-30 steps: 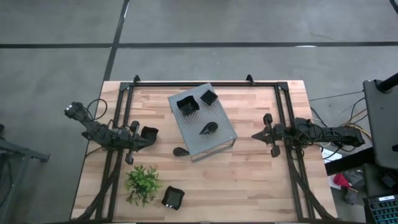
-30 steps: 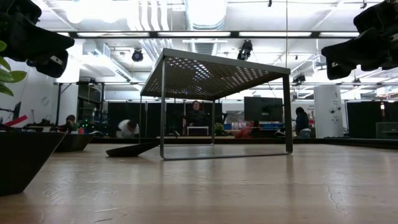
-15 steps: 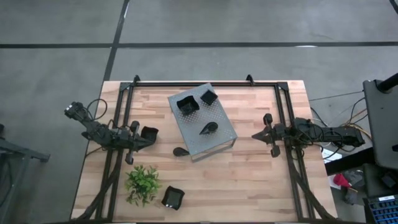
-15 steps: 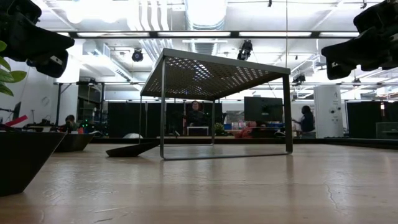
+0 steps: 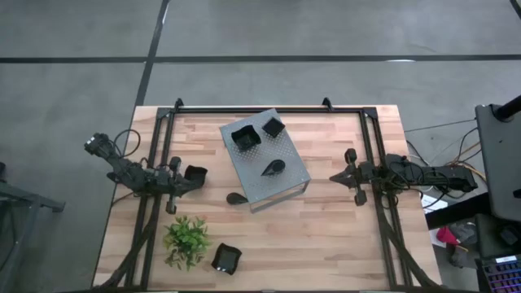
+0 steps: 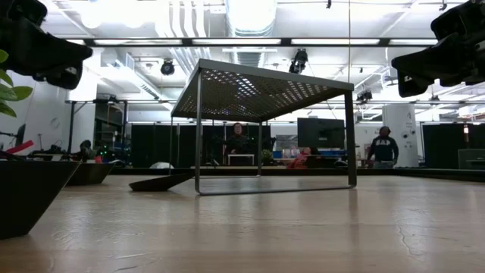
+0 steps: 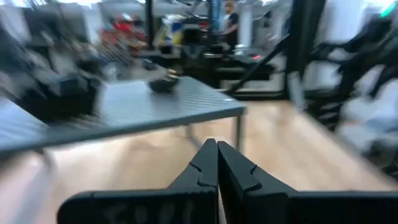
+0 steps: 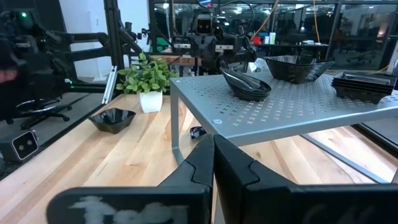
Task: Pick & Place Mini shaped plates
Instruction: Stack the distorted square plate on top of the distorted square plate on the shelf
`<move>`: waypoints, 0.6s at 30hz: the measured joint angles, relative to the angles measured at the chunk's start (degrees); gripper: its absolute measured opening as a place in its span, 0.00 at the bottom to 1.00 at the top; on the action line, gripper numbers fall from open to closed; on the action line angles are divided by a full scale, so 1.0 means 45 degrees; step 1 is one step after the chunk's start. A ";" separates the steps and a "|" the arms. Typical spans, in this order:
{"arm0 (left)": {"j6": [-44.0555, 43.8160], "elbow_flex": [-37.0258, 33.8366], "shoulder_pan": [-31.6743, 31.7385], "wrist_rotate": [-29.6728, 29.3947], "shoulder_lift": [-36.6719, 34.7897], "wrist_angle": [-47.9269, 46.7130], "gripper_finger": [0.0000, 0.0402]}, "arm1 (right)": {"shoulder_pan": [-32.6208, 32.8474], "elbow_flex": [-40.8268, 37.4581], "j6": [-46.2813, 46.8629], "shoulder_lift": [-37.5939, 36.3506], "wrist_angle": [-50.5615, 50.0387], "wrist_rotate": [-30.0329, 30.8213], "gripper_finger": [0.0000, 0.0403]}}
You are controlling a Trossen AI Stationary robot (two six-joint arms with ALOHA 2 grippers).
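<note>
Left gripper (image 5: 194, 180) sits at the table's left side with its fingers pressed together, holding nothing, a square black plate (image 5: 194, 174) just beside its tip; whether they touch cannot be told from above. Right gripper (image 5: 334, 176) rests at the right side, fingers likewise closed on nothing, well apart from the grey perforated box (image 5: 264, 159). On the box top lie two square plates (image 5: 242, 137) and one leaf-shaped plate (image 5: 272, 168). Another leaf-shaped plate (image 5: 236, 198) lies on the wooden table (image 5: 326, 236) against the box's near-left corner. A further square plate (image 5: 226, 258) lies just beside the green plant (image 5: 187, 239).
</note>
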 joint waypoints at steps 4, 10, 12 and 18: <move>0.1645 -0.0002 0.0007 -0.0451 -0.0005 0.0009 0.00 | 0.0000 0.0000 0.0000 0.0000 0.0000 0.0000 0.02; 0.1714 -0.0023 0.0010 -0.0472 -0.0001 0.0170 0.00 | 0.0000 0.0000 0.0000 0.0000 0.0000 0.0000 0.02; 0.1131 -0.0145 0.0019 -0.0363 0.0029 0.1091 0.00 | 0.0000 0.0000 0.0000 0.0000 0.0000 0.0000 0.02; -0.1709 -0.0189 0.0019 -0.1162 0.0034 0.3658 0.00 | 0.0000 0.0000 0.0000 0.0000 0.0000 0.0000 0.02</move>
